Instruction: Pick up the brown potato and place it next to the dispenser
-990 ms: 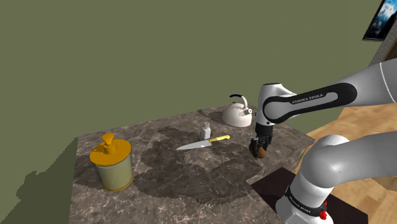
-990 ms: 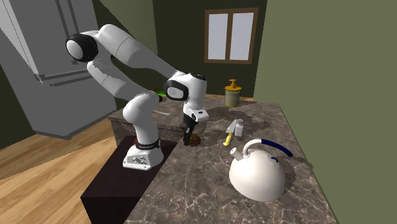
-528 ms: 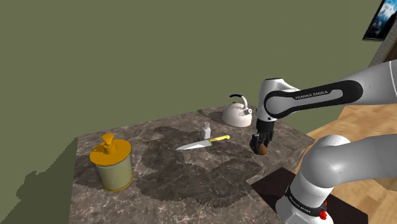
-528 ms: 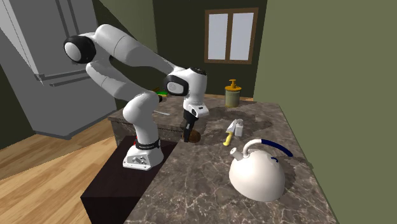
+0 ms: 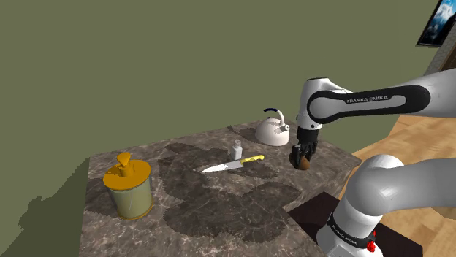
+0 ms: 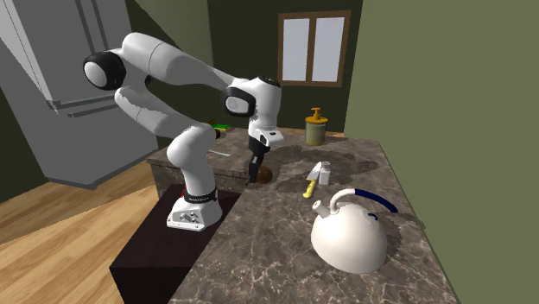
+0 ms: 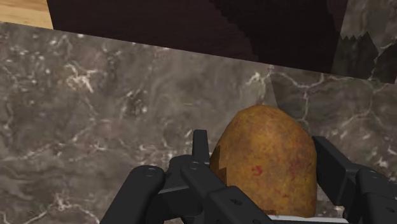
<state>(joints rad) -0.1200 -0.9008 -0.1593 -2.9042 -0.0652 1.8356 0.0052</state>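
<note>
One black two-finger gripper (image 5: 301,159) clamped on a brown oval potato (image 7: 267,159), over dark marbled bench's (image 5: 219,208) stand-side edge, orange-capped cylindrical dispenser (image 5: 130,186) well apart

The potato (image 7: 267,159) looks matt and rough-skinned, the counter (image 7: 95,127) polished veined stone.

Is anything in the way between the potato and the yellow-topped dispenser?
A yellow-handled knife and a small white shaker lie on the marbled counter roughly between the brown potato, clasped in the end effector, and the yellow-lidded dispenser.
</note>
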